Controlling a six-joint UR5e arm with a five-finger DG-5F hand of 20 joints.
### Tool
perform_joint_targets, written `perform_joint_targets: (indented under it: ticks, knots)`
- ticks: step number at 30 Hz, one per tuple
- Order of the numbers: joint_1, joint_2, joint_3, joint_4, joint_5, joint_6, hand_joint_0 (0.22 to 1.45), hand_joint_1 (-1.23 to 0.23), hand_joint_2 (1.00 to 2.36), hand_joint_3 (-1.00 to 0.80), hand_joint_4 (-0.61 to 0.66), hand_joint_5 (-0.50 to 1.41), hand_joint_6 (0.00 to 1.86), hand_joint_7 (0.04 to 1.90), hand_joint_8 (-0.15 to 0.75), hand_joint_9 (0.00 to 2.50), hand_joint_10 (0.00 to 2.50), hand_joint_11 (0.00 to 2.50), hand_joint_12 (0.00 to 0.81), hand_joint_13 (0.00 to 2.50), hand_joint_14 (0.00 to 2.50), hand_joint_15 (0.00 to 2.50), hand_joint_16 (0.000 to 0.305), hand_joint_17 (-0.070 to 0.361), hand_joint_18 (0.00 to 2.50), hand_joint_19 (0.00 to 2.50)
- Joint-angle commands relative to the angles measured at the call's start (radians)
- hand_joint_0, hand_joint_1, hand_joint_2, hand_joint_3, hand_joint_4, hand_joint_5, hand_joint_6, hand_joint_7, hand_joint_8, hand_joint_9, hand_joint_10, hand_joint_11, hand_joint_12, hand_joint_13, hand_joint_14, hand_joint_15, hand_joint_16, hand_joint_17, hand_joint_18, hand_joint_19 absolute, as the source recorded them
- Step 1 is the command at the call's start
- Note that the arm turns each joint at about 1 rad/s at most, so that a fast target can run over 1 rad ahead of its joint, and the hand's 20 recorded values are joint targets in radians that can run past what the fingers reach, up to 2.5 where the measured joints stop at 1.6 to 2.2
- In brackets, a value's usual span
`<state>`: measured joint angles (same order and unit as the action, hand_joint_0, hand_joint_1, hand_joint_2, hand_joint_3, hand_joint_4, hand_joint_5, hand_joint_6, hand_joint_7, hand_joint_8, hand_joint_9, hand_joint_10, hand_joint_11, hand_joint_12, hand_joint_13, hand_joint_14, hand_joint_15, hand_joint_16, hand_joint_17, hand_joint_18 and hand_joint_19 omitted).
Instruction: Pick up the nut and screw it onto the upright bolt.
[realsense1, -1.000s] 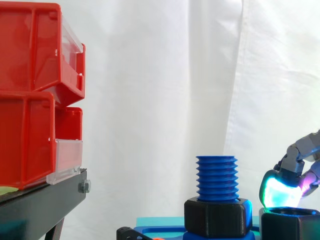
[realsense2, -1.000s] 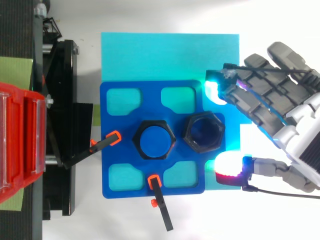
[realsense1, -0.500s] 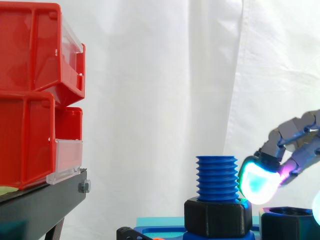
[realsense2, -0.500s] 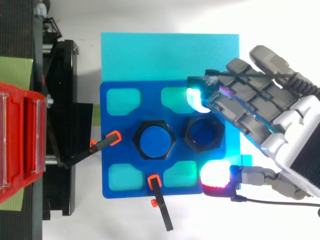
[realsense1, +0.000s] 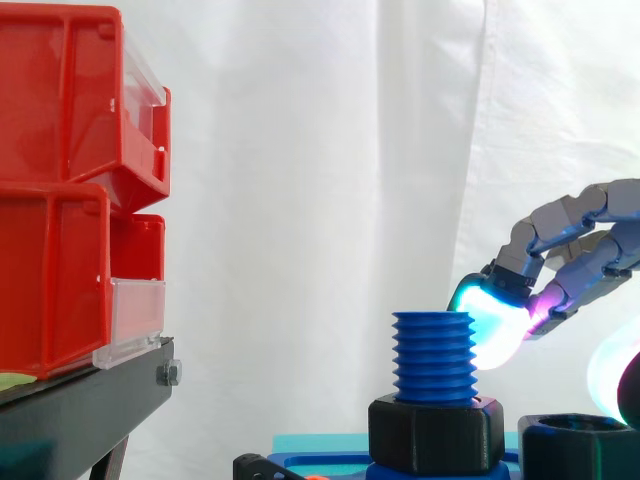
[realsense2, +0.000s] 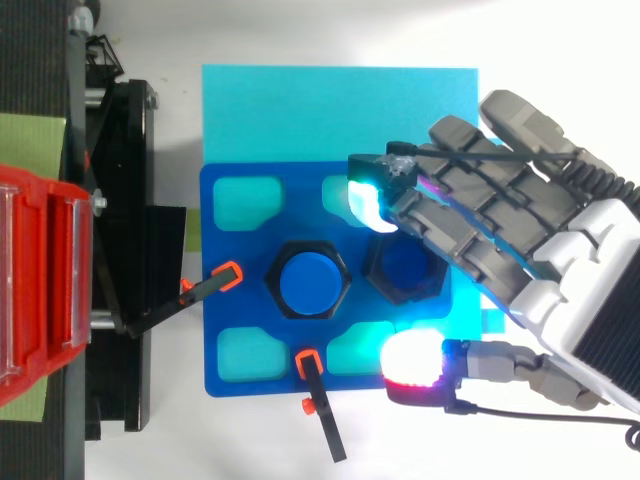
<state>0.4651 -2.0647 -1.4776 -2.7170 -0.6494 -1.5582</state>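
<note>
A blue threaded bolt (realsense1: 432, 355) stands upright on the blue fixture plate (realsense2: 230, 300), with a black hex collar (realsense1: 435, 432) round its base. Just right of it a loose black nut (realsense2: 400, 277) sits on the plate, also seen low at the right as the nut (realsense1: 575, 445). My hand (realsense2: 520, 250) hovers above this nut, fingers relaxed and spread over its far side, thumb on the near side. A cyan-glowing fingertip (realsense1: 490, 320) hangs level with the bolt's top, just right of it. Nothing is held.
Stacked red bins (realsense1: 70, 180) stand on a black stand (realsense2: 120, 200) to the left. The plate lies on a cyan mat (realsense2: 300, 110). Two black clamps with orange tips (realsense2: 225, 272) press the plate's left and near sides.
My hand has risen and moved left, from beside the loose nut to over it, its cyan fingertip now close to the bolt's top. The nut and bolt have not moved.
</note>
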Motion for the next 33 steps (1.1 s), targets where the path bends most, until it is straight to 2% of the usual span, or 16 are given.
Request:
perform_joint_targets:
  ticks: [1, 14, 27, 33]
  knots:
    - [-0.002, -0.002, -0.001, -0.020, 0.001, 0.000, 0.37, -0.59, 1.00, -0.50, 0.26, -0.22, 0.50, 0.78, 0.292, 0.35, 0.00, 0.00, 0.397, 0.43, 0.00, 0.00, 0.052, 0.118, 0.21, 0.00]
    - [-0.010, -0.002, -0.001, -0.092, 0.005, 0.052, 0.37, -0.59, 1.00, -0.50, 0.27, -0.22, 0.50, 0.81, 0.293, 0.36, 0.00, 0.00, 0.395, 0.43, 0.00, 0.00, 0.052, 0.117, 0.21, 0.00]
    - [-0.011, -0.002, -0.001, -0.099, 0.005, 0.059, 0.38, -0.62, 1.00, -0.50, 0.28, -0.20, 0.50, 0.88, 0.288, 0.36, 0.00, 0.00, 0.390, 0.43, 0.00, 0.00, 0.051, 0.114, 0.21, 0.00]
    - [-0.013, -0.002, -0.003, -0.101, 0.005, 0.078, 0.40, -0.65, 1.00, -0.50, 0.31, -0.19, 0.50, 1.00, 0.282, 0.37, 0.00, 0.00, 0.382, 0.42, 0.00, 0.00, 0.049, 0.110, 0.21, 0.00]
